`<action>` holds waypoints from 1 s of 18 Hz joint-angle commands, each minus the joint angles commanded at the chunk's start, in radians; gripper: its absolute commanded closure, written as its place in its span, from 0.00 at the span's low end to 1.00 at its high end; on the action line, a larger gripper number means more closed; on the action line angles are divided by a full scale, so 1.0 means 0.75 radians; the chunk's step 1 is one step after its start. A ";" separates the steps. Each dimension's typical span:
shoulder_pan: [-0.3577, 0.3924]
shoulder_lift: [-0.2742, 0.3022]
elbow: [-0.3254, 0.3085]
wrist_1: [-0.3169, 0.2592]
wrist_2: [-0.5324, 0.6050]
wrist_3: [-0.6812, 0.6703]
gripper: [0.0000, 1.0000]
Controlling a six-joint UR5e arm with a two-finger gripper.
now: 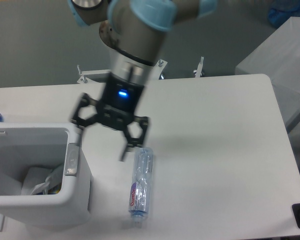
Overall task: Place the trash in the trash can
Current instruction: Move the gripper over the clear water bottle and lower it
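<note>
I see the bottle [141,184] lying on its side on the white desk [215,150], its long axis running roughly toward and away from the camera, cap end nearest me and the red-purple label on its lower half. The crumpled wrapper [40,181] sits down inside the trash can [20,205], against the bottom, with some blue printed scrap just visible beside it. The trash can stands at the desk's left front corner, its grey tab [71,160] on the rim edge facing the bottle; the bottle lies near it but clearly apart, with bare desk between them.

My gripper [102,145] hangs between the two, above the desk, motion-blurred. Its jaws are spread wide and hold nothing; one finger [127,147] points down just beside the far end of the bottle, the other is close to the trash can's rim corner. A blue light glows on the gripper body. The arm rises from it toward the top of the view, in front of the grey mounting post at the desk's far edge.
</note>
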 joint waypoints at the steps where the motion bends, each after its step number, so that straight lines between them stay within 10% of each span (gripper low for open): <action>1: 0.000 -0.041 0.012 0.002 0.004 -0.002 0.00; 18: -0.118 -0.497 0.205 0.002 0.313 -0.025 0.00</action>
